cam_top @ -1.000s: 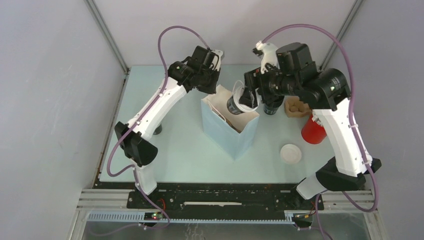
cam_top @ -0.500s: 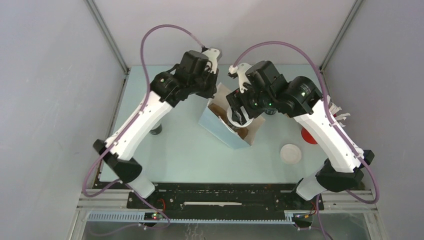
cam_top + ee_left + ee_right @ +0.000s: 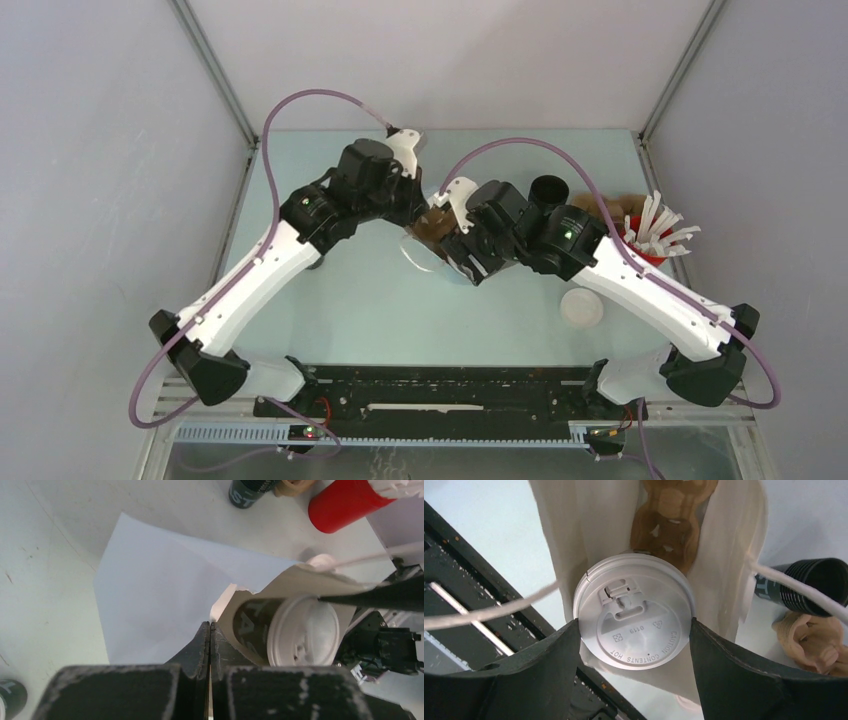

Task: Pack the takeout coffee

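Lowering the black paper coffee cup with its white plastic lid (image 3: 634, 625) into the white paper bag (image 3: 150, 590) is the step I judge I'm on. My right gripper (image 3: 634, 632) clamps the lid from both sides, and the left gripper (image 3: 210, 630) is pinched tight on the bag's rim, holding the mouth wide. The cup sits just inside the bag's mouth, lid facing my right wrist camera, long axis running down into the bag, where a brown moulded-pulp carrier (image 3: 671, 515) lies deeper (a snug target). I'd descend slowly along that axis, avoid brushing the bag's walls, and release only once seated.
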You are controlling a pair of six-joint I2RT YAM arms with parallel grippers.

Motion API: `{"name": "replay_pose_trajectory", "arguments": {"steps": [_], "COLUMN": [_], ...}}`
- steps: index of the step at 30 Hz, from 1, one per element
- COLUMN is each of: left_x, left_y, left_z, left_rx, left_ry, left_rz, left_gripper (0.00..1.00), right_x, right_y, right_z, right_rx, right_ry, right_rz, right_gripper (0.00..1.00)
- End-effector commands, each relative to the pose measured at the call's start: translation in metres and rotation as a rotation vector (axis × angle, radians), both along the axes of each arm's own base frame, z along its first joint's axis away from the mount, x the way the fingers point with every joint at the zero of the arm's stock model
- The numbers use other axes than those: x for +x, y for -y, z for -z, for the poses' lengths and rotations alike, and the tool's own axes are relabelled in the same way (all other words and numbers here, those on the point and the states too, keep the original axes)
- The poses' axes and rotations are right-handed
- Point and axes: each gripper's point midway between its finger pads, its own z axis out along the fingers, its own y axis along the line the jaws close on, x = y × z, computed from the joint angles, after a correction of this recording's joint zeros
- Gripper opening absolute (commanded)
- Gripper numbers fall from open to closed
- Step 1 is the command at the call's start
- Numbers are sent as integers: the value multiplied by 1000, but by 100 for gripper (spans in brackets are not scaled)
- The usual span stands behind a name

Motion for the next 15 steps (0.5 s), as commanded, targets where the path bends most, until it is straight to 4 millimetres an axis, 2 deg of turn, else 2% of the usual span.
{"name": "replay_pose_trajectory", "arguments": {"steps": [1,5,8,10,15], "left_x": [-22,-30,-34,-35,-37], "left_y": [-5,-11,-13,-13,-10], "left_z": [-22,-23,-35,-42,-40], "left_rx": [-108,-135,-178,-213,-239], "left_ry": [64,72,98,114,119], "left_rz": [32,16,-4,-9,-1], "left_gripper": [0,0,0,0,0], "right_x": [13,15,14,15,16], "right_y": [-21,-27,-29,-30,-39], "right_z": [-20,-28,-32,-29,-10], "right_rx": [101,151,178,177,148], "right_ry": [102,121,141,157,170], "right_rz": [-39,-41,-50,-68,-124], "right_gripper": [32,31,31,31,29]}}
